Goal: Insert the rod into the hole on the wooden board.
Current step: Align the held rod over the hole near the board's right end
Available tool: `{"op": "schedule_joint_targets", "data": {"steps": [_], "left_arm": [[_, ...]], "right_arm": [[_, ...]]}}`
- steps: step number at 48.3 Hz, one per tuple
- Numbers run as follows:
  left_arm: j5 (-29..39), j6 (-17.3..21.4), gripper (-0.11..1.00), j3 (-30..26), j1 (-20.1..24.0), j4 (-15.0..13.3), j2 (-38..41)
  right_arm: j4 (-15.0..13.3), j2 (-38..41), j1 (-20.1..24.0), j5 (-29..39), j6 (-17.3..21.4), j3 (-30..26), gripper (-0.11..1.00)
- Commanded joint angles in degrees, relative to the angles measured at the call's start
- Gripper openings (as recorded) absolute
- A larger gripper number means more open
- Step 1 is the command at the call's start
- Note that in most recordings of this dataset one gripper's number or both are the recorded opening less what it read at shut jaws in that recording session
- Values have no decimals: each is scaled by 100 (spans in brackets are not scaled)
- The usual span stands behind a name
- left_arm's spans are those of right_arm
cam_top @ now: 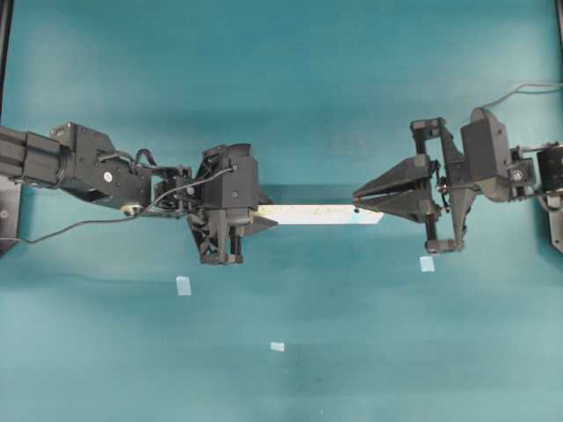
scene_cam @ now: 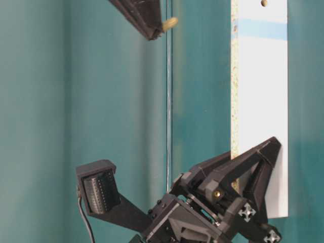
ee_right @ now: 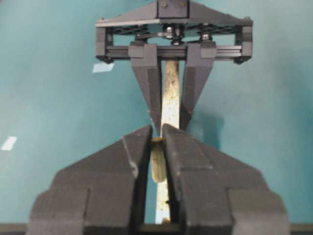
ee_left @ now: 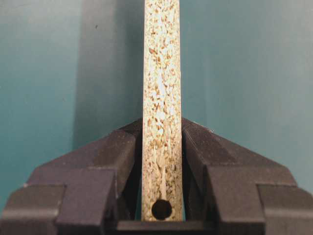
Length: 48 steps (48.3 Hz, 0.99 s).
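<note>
The wooden board stands on its long edge on the teal table, a long pale strip. My left gripper is shut on its left end; in the left wrist view the speckled edge runs between the fingers, with a plain dark hole at their base. The hole sits at the board's blue-marked right end. My right gripper is shut on the rod, a short cream dowel. In the table-level view the rod points at the board's speckled edge, a gap apart.
Small pale blue tape bits lie on the teal table at the front left, front middle and under the right arm. A cable trails from the right arm at the back right.
</note>
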Motion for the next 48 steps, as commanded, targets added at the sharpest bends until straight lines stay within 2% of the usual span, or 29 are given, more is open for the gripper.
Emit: {"op": "schedule_joint_targets", "data": {"steps": [1, 9, 21, 48], "left_arm": [[-26, 35, 32, -62, -26, 9, -88], [-26, 9, 32, -62, -18, 18, -79], [-26, -9, 32, -53, -18, 0, -88], [-26, -9, 32, -26, -18, 0, -79]], "right_arm": [[79, 193, -18, -413, -123, 0, 11], [132, 747, -26, -976, -299, -9, 11], [237, 1459, -26, -1705, -325, -26, 11], [316, 1626, -35, -1784, -396, 18, 11]]}}
